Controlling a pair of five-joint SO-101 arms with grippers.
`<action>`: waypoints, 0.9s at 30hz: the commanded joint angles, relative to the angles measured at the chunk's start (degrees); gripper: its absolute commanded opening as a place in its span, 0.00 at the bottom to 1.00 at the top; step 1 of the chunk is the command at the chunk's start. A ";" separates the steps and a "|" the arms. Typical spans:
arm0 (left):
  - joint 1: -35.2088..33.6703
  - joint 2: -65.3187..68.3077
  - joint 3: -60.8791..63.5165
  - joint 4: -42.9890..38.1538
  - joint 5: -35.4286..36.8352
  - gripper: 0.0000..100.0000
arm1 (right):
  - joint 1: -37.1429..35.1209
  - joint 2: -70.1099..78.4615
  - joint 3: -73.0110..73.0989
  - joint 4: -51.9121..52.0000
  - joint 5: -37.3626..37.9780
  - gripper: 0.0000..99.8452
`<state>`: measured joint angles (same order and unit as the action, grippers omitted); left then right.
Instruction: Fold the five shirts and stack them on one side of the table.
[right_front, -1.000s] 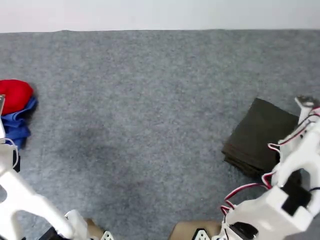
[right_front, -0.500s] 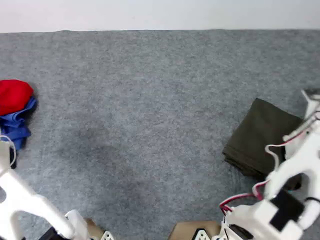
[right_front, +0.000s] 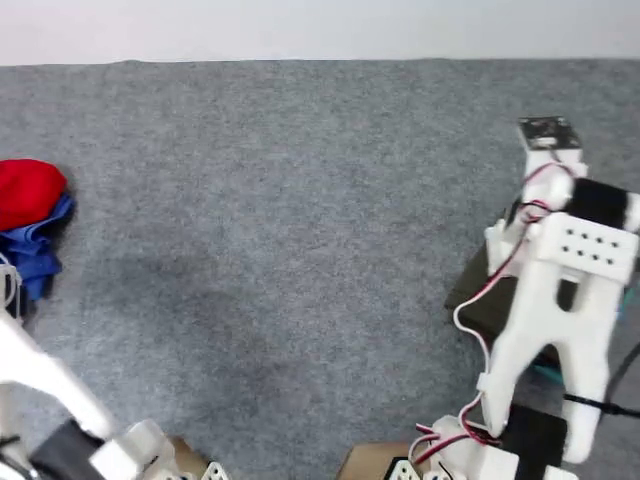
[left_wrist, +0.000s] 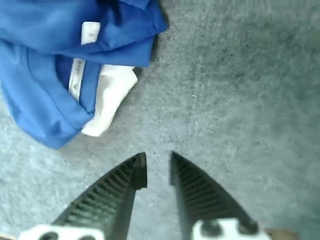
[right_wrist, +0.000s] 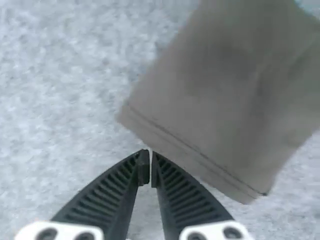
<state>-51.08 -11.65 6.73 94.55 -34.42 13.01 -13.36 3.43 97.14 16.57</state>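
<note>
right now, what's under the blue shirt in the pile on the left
A white cloth pokes out from under the blue shirt at its edge. Most of it is covered, so I cannot tell if it's a shirt.

Bright, even light, faint soft shadows on the table (right_front: 300, 200), darker shade beside the blue shirt (left_wrist: 40, 105)

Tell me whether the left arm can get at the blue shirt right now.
Probably yes. The blue shirt lies just ahead of the left arm, whose jaws stand slightly apart; only bare mat lies between them.
</note>
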 joint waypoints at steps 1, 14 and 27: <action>-1.76 5.01 -5.67 -4.13 -4.40 0.18 | -4.79 -2.59 -0.70 2.42 -1.93 0.02; -3.69 21.63 -10.42 -28.13 -12.04 0.25 | -6.55 -2.59 0.70 5.41 -1.58 0.02; -2.99 35.34 -10.33 -44.13 -9.58 0.07 | -6.55 -2.51 0.70 5.41 -1.58 0.02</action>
<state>-54.51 23.08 -1.63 52.79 -44.79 7.03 -13.36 4.40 100.22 15.25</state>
